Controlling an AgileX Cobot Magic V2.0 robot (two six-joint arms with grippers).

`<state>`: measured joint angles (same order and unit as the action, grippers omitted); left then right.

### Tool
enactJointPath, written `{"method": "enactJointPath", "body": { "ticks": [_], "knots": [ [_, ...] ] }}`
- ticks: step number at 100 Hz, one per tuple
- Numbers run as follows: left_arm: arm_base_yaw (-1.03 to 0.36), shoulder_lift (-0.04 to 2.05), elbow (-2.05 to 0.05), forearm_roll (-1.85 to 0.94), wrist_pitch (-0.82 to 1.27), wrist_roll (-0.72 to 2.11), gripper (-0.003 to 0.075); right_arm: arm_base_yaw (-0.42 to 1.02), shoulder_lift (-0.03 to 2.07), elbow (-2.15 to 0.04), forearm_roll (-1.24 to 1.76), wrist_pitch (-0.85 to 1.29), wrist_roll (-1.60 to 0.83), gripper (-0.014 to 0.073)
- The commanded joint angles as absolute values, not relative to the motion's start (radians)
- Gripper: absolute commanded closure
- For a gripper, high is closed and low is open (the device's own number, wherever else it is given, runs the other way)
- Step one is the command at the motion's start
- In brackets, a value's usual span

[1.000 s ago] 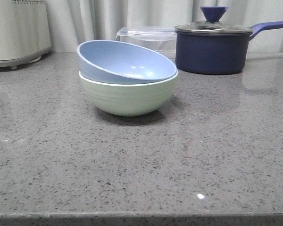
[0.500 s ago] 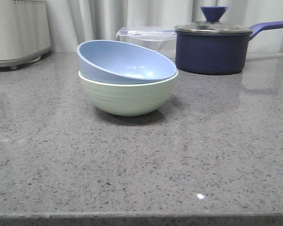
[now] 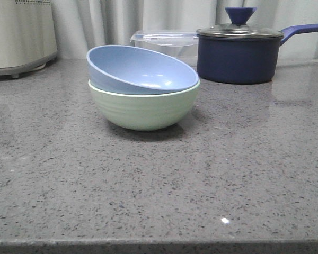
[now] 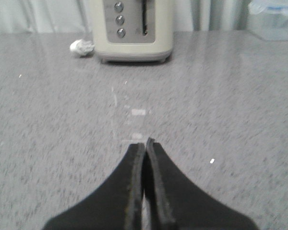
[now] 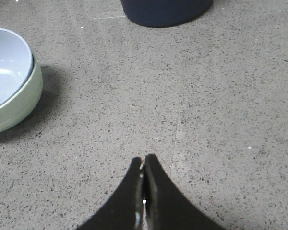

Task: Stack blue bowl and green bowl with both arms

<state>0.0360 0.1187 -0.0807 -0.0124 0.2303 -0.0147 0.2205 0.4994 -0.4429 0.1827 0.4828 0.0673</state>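
The blue bowl point(image 3: 140, 69) rests tilted inside the green bowl point(image 3: 143, 108) on the grey counter, its left rim raised. Both also show at the edge of the right wrist view: the blue bowl point(image 5: 7, 67) sits in the green bowl point(image 5: 19, 103). Neither arm appears in the front view. My left gripper point(image 4: 144, 142) is shut and empty above bare counter, far from the bowls. My right gripper point(image 5: 144, 158) is shut and empty too, over the counter beside the bowls with a wide gap between.
A dark navy lidded saucepan point(image 3: 238, 53) with a long handle stands at the back right, a clear plastic container point(image 3: 167, 42) beside it. A cream appliance point(image 3: 21, 34) stands back left; the left wrist view shows a cream toaster point(image 4: 130, 28).
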Motion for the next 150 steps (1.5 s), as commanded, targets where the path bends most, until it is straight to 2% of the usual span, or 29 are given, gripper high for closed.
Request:
{"method": "enactJointPath", "body": {
  "ticks": [1, 15, 24, 150],
  "knots": [
    [0.043, 0.081, -0.051, -0.014, 0.136, -0.021, 0.0741, 0.215, 0.499, -0.47, 0.176, 0.41, 0.061, 0.0674],
    [0.043, 0.003, 0.046, -0.014, 0.107, -0.021, 0.0741, 0.215, 0.499, -0.47, 0.176, 0.41, 0.061, 0.0674],
    [0.043, -0.041, 0.043, -0.014, 0.172, -0.021, 0.0741, 0.215, 0.499, -0.47, 0.176, 0.41, 0.061, 0.0674],
    [0.043, -0.039, 0.043, -0.014, 0.174, -0.021, 0.0741, 0.215, 0.499, -0.47, 0.176, 0.413, 0.061, 0.0674]
  ]
}}
